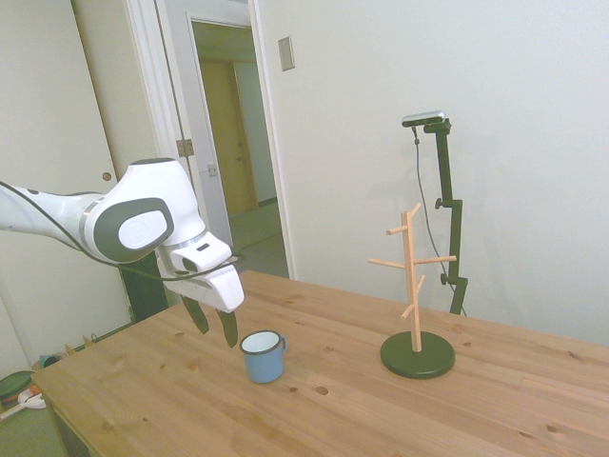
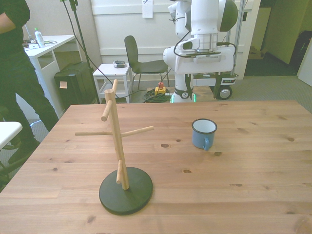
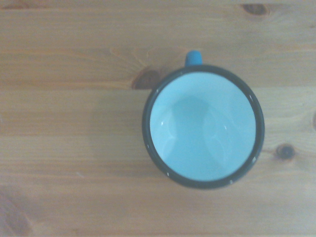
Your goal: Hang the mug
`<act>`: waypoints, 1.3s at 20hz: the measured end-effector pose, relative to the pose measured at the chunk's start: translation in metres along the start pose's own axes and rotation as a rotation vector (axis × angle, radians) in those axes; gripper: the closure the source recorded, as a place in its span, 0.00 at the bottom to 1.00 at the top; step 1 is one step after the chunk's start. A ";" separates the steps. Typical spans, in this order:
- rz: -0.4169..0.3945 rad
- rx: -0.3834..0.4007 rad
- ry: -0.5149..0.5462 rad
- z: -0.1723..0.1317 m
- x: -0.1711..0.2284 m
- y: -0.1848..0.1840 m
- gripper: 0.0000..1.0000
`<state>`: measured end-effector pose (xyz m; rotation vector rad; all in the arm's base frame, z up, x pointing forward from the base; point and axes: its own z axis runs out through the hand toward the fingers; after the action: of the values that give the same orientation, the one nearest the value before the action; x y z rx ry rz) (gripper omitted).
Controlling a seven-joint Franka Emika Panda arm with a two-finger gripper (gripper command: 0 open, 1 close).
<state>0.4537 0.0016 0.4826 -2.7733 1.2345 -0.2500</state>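
The light-blue mug [image 1: 264, 356] stands upright on the wooden table [image 1: 143, 400], with its loop handle [image 2: 205, 143] turned away from the arm. In the front view the mug [image 2: 203, 133] sits right of the table's middle. The wrist view looks straight down into the mug [image 3: 203, 126], showing its dark rim and pale inside. My gripper [image 1: 217, 337] hangs open and empty well above the table, close beside the mug on the arm's side and apart from it. A wooden mug tree [image 1: 414, 286] with bare pegs stands on a dark round base [image 2: 126, 190].
The mug tree [image 2: 117, 141] is on the front view's left, well apart from the mug. A person [image 2: 14, 73] stands off the table at that view's left edge. A dark chair [image 2: 141, 58] and a small white table are behind the table's far edge.
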 end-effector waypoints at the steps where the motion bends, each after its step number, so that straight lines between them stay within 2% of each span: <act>1: 0.002 -0.005 -0.005 0.005 0.004 -0.008 0.00; 8: -0.003 -0.019 -0.005 0.045 0.021 -0.051 0.00; 17: -0.038 -0.096 -0.006 0.112 0.004 -0.087 0.00; 18: -0.036 -0.106 -0.009 0.118 0.003 -0.089 1.00; 21: -0.037 -0.120 -0.005 0.126 0.003 -0.093 1.00; 26: -0.028 -0.114 0.007 0.118 0.005 -0.097 1.00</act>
<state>0.5502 0.0648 0.3819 -2.8902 1.2498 -0.1977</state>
